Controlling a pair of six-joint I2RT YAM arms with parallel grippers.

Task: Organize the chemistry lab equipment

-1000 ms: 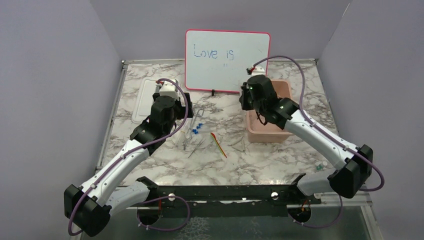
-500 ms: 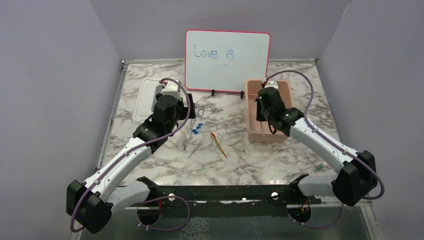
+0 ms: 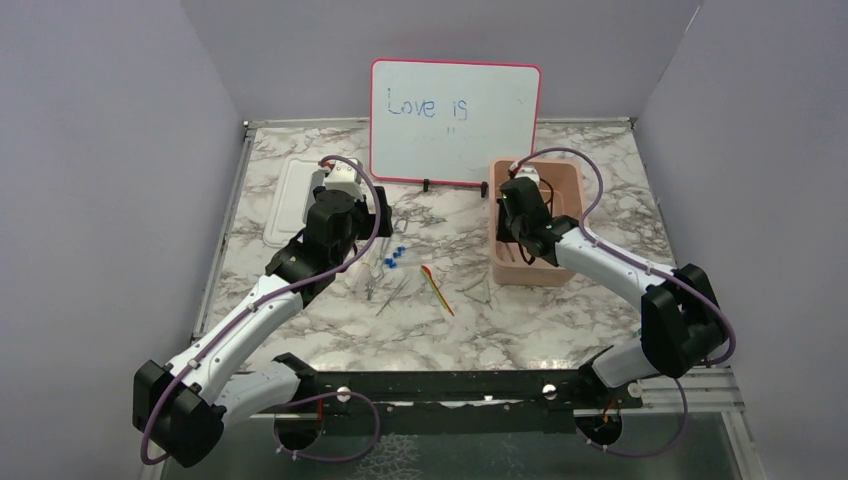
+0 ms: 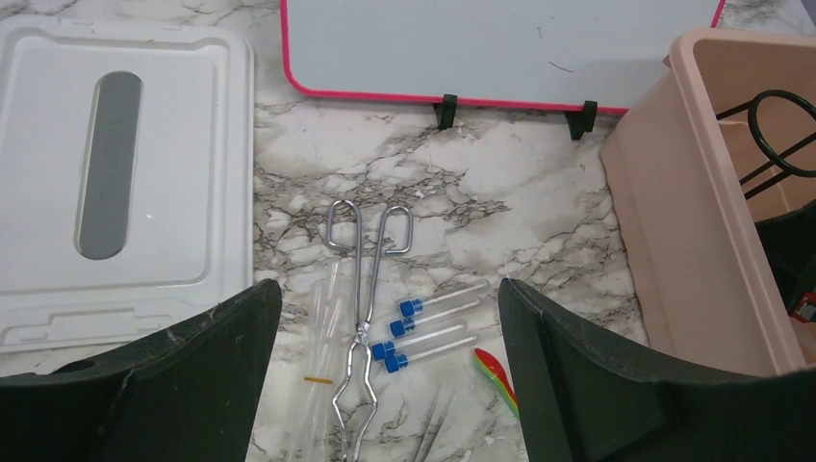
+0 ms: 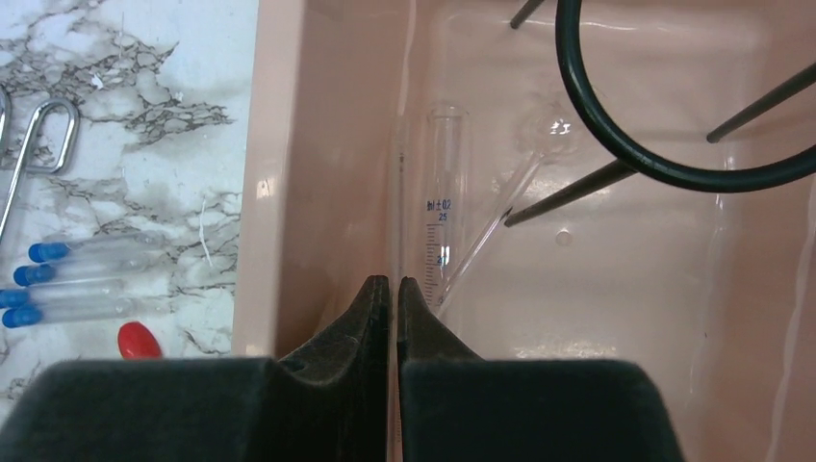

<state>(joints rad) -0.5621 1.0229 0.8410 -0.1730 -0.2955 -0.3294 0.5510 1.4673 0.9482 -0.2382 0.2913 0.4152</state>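
My left gripper is open and empty, hovering over metal tongs, several clear blue-capped tubes, clear uncapped tubes and a red-yellow stick on the marble table. My right gripper is inside the pink tub at its left wall, shut on a thin clear rod. The tub also holds a graduated glass tube and the black wire ring. From above, the blue-capped tubes, the stick and thin tweezers lie between the arms.
The pink-framed whiteboard stands at the back. The white lid lies at the back left. Thin metal rods lie left of the tub. A small teal-tipped item lies near the right arm's base.
My right gripper moved from above the tub's left rim down into the tub with the thin rod, and its elbow swung inward. The left arm barely moved.
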